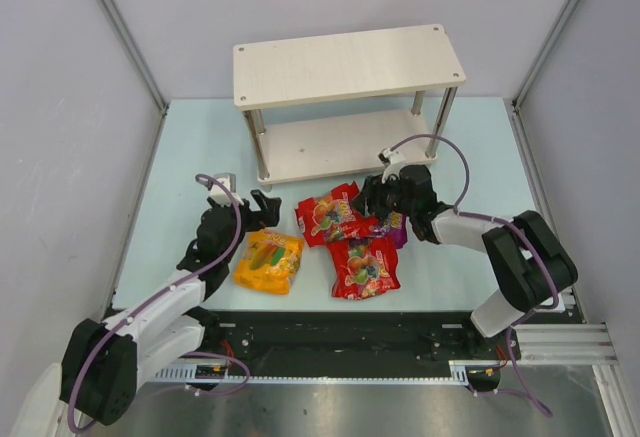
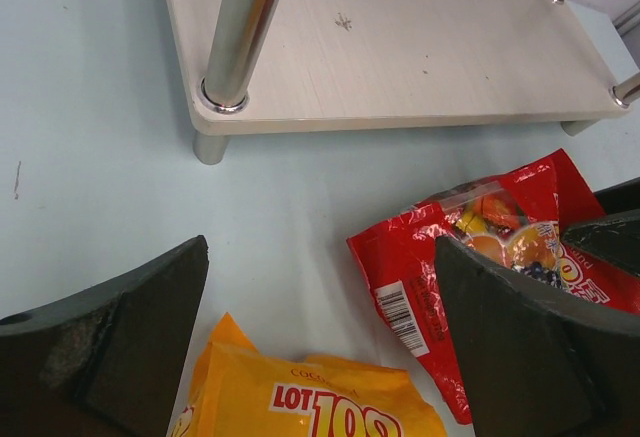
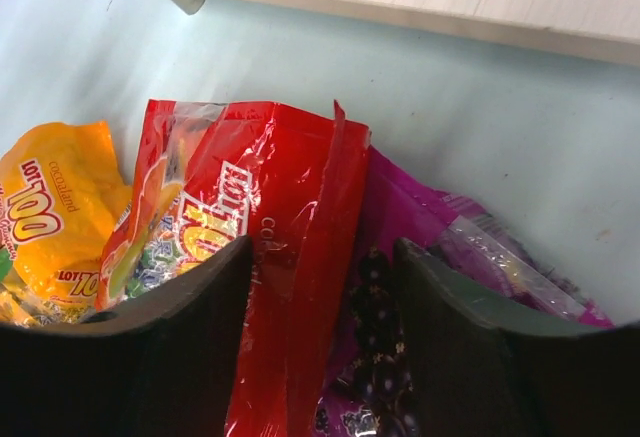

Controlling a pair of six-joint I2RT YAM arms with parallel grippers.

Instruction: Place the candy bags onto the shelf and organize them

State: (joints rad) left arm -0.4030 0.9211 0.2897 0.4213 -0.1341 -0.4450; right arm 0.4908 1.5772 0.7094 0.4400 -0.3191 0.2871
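On the left of the pale table [image 1: 190, 157], the left gripper [image 1: 247, 207] hangs with its jaws wide apart and holds nothing, just above the far edge of the orange-yellow bag [image 1: 268, 260], which lies flat. To the right lie two red bags in front of the shelf [image 1: 350, 65] - one red bag [image 1: 328, 217] nearer its lower board, the other red bag [image 1: 365, 265] closer to the arms. The farther one overlaps the purple bag [image 3: 430, 257]. Over that overlap sits the right gripper [image 3: 320, 287], jaws apart and straddling the red edge and the purple plastic - not clamped.
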